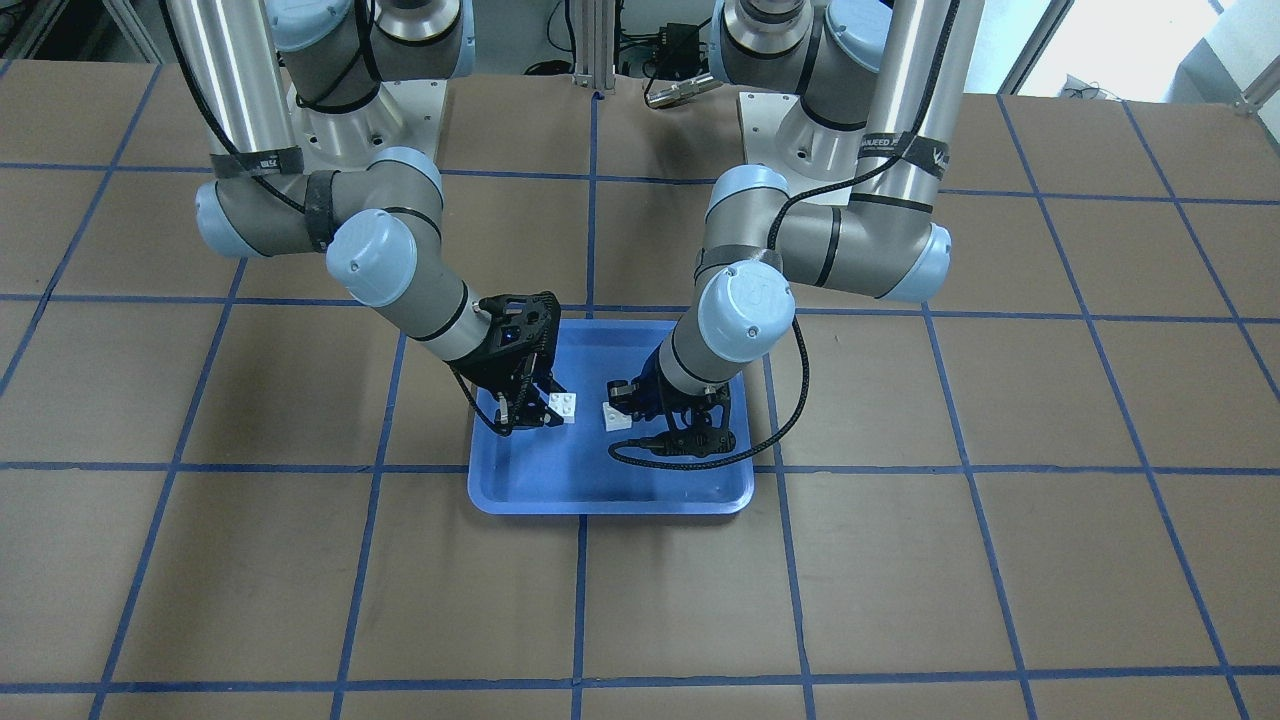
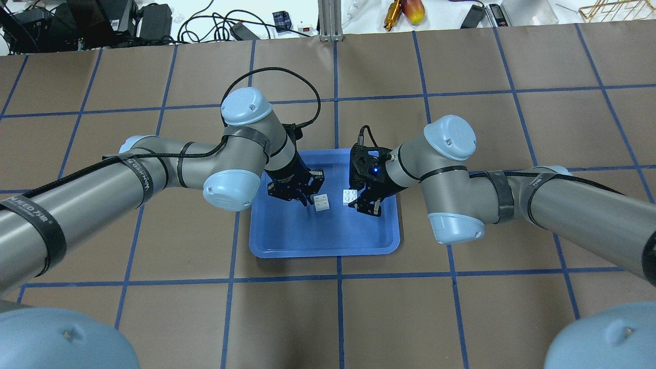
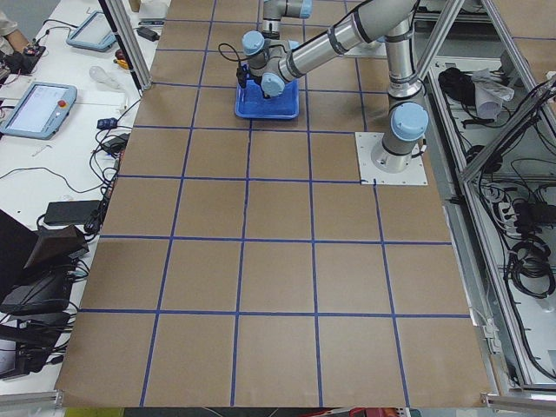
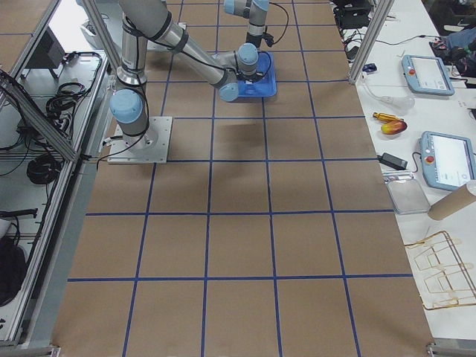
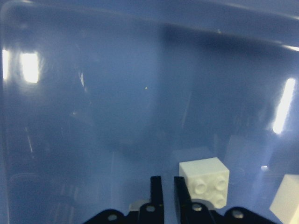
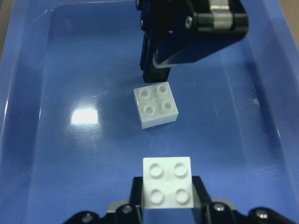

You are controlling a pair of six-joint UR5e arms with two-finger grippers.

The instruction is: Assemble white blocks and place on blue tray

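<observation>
Two white blocks lie within the blue tray, a small gap apart. My right gripper is shut on one white block; in the right wrist view this block sits between the fingers, studs up. The other white block rests on the tray floor, slightly turned. My left gripper is shut and empty, its tips just beside this block; in the left wrist view the closed fingers stand left of the block. In the front view the blocks show at the right gripper and the left gripper.
The tray sits near the middle of the brown table with blue grid lines. Both arms lean in over the tray from either side. Cables and tools lie beyond the table's far edge.
</observation>
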